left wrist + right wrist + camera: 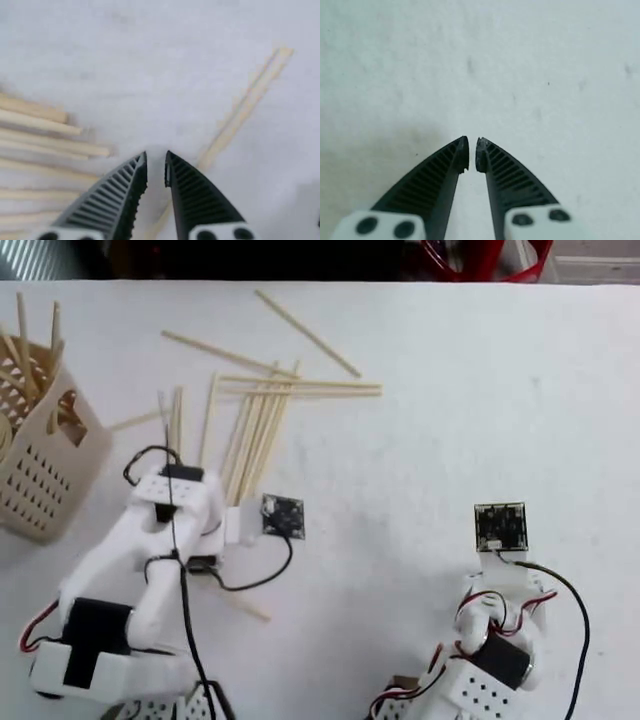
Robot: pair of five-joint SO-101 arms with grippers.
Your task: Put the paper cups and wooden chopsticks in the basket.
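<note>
Basket [40, 475]: at the far left edge of the tabletop [480, 390], with several chopsticks [22, 335] poking out of it.
Loose chopsticks [262, 425]: scattered on the tabletop right of the basket (a few lie apart, farther back).
Left hand [156, 157]: low over the tabletop, tips a narrow gap apart, gripping nothing; one slanted chopstick [250, 97] lies just beside them.
Right hand [472, 150]: near right, over the white tabletop, tips almost together, empty.
</note>
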